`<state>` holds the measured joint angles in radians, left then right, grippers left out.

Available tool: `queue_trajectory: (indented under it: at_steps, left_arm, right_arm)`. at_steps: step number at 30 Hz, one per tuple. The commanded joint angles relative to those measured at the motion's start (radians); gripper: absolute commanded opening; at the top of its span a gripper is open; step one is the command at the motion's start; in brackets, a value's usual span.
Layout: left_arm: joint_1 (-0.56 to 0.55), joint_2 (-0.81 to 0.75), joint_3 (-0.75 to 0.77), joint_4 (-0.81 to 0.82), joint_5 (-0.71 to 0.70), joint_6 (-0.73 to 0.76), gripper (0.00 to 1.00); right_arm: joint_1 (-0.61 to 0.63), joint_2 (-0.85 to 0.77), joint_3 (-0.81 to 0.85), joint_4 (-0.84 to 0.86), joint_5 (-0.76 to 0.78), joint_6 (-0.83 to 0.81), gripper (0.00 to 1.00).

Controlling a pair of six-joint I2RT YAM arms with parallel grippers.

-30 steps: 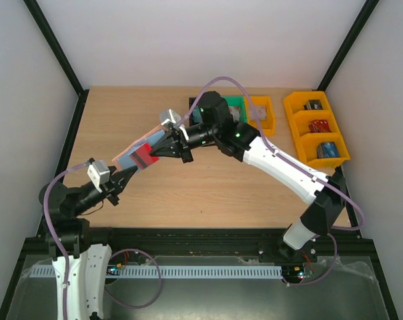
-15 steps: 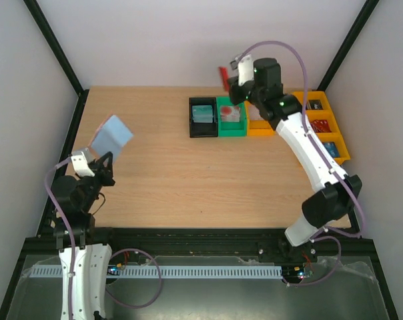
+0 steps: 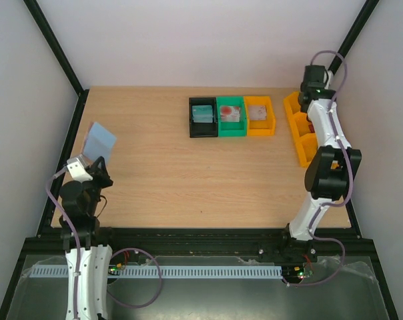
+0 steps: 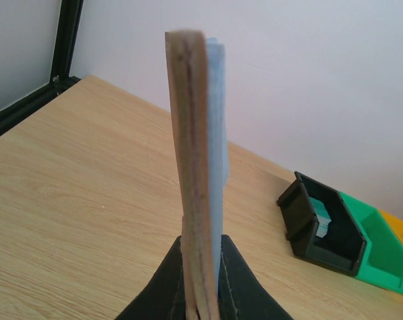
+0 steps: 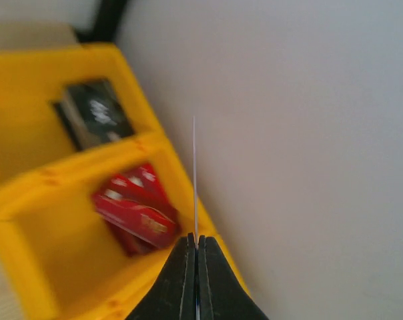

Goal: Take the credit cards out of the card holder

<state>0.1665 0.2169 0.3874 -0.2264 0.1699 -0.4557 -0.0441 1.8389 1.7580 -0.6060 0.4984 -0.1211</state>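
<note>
My left gripper (image 4: 201, 245) is shut on the card holder (image 4: 191, 133), which stands upright and edge-on between the black fingers (image 4: 163, 283), tan leather on the left and blue-grey lining on the right. From above, the card holder (image 3: 100, 139) shows its blue-grey face, raised over the table's left side. My right gripper (image 5: 196, 241) is shut on a thin credit card (image 5: 195, 173), seen only as an edge-on line. It hangs over the yellow bin (image 5: 28, 193) beside the right wall. From above, the right arm (image 3: 325, 127) reaches into the back right corner, and its fingers do not show there.
A black bin (image 3: 203, 117) holding a teal card, a green bin (image 3: 231, 117) and an orange bin (image 3: 259, 115) stand in a row at the back middle. The yellow bin (image 3: 296, 127) holds red blocks (image 5: 135, 213) and a black block (image 5: 95, 117).
A second ago both grippers met mid-table over the holder and a red card. The right arm has swung with the card to the back right corner. The left arm drew the holder back left.
</note>
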Motion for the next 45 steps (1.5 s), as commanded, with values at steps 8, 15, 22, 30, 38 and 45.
queue_trajectory:
  at_steps: [8,15,22,30,38,45]
  left_arm:
    - [-0.007,-0.045,-0.093,0.188,-0.023,0.039,0.03]
    - [-0.007,-0.054,-0.106,0.202,-0.015,0.034,0.02]
    - [-0.007,-0.049,-0.109,0.203,-0.013,0.035,0.03]
    - [-0.008,-0.041,-0.112,0.206,-0.011,0.037,0.03]
    - [-0.007,-0.034,-0.112,0.208,-0.005,0.040,0.04]
    - [-0.007,-0.037,-0.116,0.216,0.017,0.039,0.04]
  right_arm:
    - [-0.083,0.200,-0.037,0.002,0.141,-0.043,0.01]
    - [-0.100,0.316,0.045,0.016,0.147,-0.084,0.01]
    - [-0.108,0.406,0.059,0.082,0.247,-0.163,0.02]
    - [-0.112,0.469,0.011,0.221,0.377,-0.324,0.01]
    - [-0.113,0.480,0.021,0.224,0.338,-0.326,0.47]
    - [-0.112,0.416,0.036,0.188,0.264,-0.288,0.70]
